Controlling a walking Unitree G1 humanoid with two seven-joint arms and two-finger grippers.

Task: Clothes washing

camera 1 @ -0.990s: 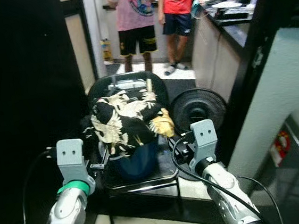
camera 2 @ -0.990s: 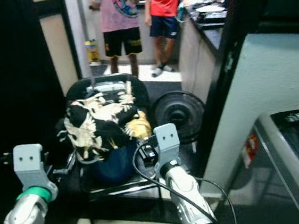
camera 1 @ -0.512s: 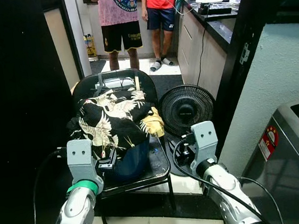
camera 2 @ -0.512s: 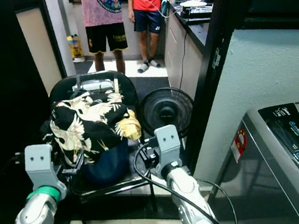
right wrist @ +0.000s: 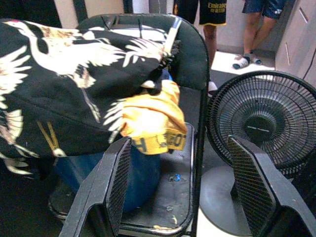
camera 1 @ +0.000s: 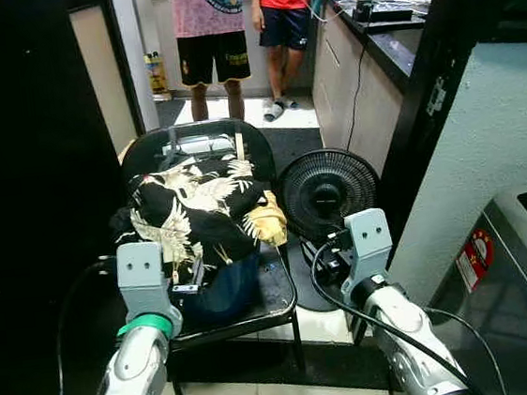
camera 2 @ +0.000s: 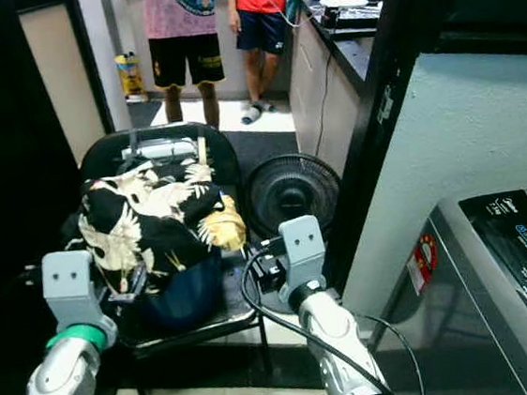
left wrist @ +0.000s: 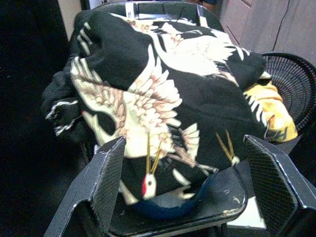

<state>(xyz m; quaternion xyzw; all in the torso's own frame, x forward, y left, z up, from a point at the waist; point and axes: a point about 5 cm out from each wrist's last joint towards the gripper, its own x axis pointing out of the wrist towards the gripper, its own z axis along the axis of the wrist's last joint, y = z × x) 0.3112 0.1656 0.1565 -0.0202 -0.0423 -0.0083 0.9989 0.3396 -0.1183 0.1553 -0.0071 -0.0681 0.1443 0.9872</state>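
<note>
Risk was mainly snagging: crane-print shirt [camera 1: 199,214] lay heaped over a blue bucket [camera 1: 230,286] on the black chair [camera 1: 274,295], a yellow garment [right wrist: 150,123] tucked under its edge, so a shallow pinch could drag only part of the pile or tip the bucket. Left claw [left wrist: 182,197] and right claw [right wrist: 175,187] both hovered spread wide, holding nothing, just short of the chair. Fan [camera 1: 327,191] stood right beside it, near the right arm's path. Washer [camera 2: 507,276] sat off right; two people [camera 1: 245,20] stood behind.
</note>
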